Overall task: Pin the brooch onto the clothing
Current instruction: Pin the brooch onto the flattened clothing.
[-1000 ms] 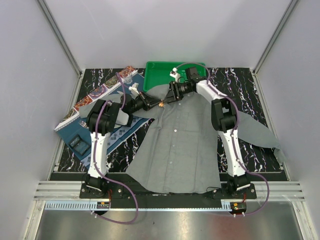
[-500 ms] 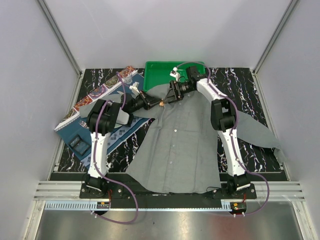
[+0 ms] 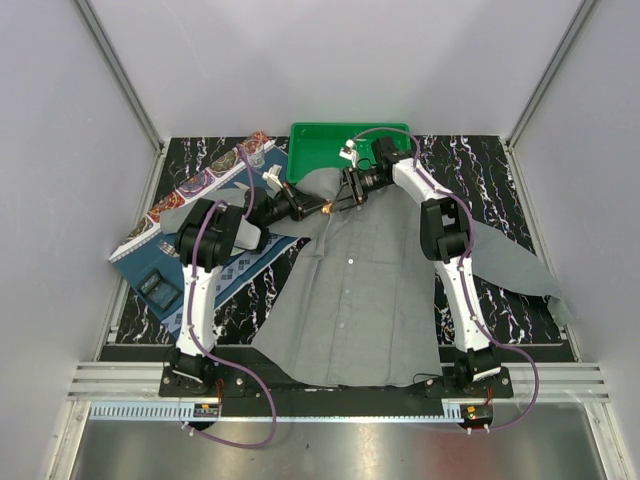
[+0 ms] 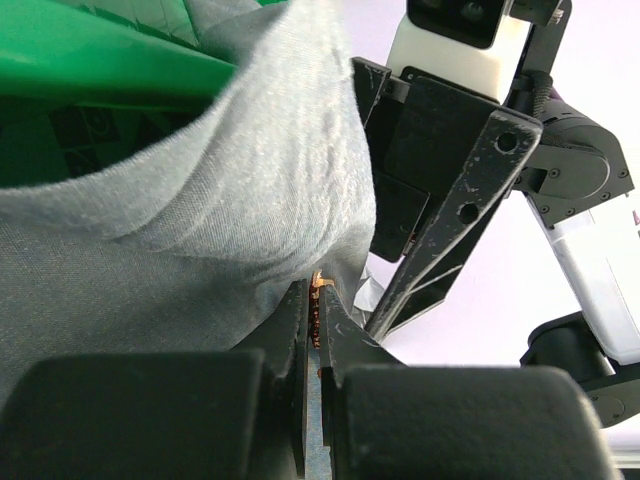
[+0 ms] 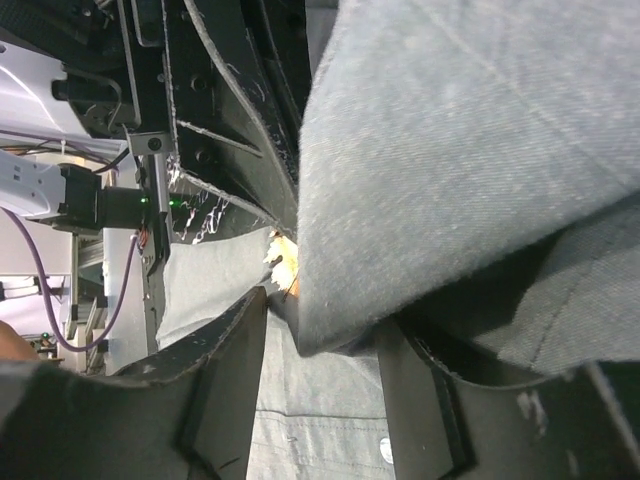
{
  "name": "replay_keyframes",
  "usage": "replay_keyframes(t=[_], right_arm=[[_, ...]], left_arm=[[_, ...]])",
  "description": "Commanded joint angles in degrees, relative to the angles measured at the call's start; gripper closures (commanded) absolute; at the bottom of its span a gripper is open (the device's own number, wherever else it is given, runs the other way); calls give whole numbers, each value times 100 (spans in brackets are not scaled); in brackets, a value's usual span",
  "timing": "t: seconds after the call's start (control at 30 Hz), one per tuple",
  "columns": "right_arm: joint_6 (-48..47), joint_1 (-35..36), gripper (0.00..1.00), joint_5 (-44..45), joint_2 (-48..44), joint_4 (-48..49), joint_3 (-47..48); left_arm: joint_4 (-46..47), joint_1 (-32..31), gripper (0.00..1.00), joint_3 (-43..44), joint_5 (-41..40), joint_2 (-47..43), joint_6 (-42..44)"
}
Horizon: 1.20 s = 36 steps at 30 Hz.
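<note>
Grey shirt (image 3: pixel 360 290) fabric lies folded between my right gripper (image 5: pixel 325 325) fingers; whether they pinch it, I can't tell. My left gripper (image 4: pixel 316 300) clamps the brooch (image 4: pixel 318 283) against the fold's edge. If the cloth is loose, it could slip off the pin.

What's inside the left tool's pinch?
A sliver of the orange brooch peeks from the shut left tool, right against the grey shirt. The rest of it is hidden between the fingers.
</note>
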Motion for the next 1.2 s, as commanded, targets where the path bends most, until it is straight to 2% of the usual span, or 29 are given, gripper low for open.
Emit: replay_keyframes(t=[0.0, 0.17, 0.23, 0.37, 0.4, 0.43, 0.5, 0.53, 0.67, 0.7, 0.8, 1.17], right_arm=[[-253, 4, 49, -219, -240, -120, -131], [-279, 4, 67, -245, -275, -85, -184], [-262, -5, 71, -298, -284, -85, -184], [-262, -14, 87, -351, -293, -76, -184], [-244, -14, 98, -368, -293, -76, -176], [-244, -23, 100, -386, -293, -68, -184], [-201, -40, 100, -456, -293, -68, -193], [-174, -32, 100, -456, -284, -68, -193], [-60, -67, 100, -544, -275, -6, -202], [-60, -67, 100, -544, -301, 3, -228], [10, -75, 100, -631, -310, 47, -237], [353, -84, 100, -852, -328, 310, -228]], left_arm=[[1491, -82, 100, 202, 73, -78, -79], [1500, -108, 100, 202, 82, -104, -88], [1509, -108, 100, 176, 91, -104, -79], [1509, -108, 100, 150, 126, -113, -62], [1526, -108, 100, 150, 126, -121, -53], [1527, -108, 100, 158, 126, -122, -53], [1527, -108, 99, 167, 117, -122, -62], [1535, -108, 95, 167, 117, -130, -70], [1614, -82, 66, 167, 135, -130, -158], [1675, -64, 63, 141, 135, -139, -210], [1763, -20, 60, 80, 214, -165, -246], [2115, 76, 60, -324, 574, -315, -115]])
